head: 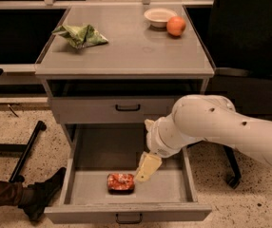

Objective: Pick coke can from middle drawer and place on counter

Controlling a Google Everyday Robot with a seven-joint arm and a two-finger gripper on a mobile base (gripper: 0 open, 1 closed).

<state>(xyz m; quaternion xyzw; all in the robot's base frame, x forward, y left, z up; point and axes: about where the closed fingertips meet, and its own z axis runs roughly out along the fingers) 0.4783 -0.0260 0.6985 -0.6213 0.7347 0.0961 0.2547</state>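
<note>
The coke can [121, 182] is red and lies on its side in the tray of the open middle drawer [174, 189], near the front. My gripper [147, 167] hangs inside the drawer, just right of the can and slightly above it, at the end of the white arm [212, 127] that reaches in from the right. The grey counter [126, 42] is the cabinet's top, above the drawers.
On the counter lie a crumpled green bag [81, 35], a white bowl [159, 16] and an orange [176, 26]. A closed drawer front [102, 109] sits above the open one. A black chair [250, 80] stands to the right, a shoe [43, 196] at the lower left.
</note>
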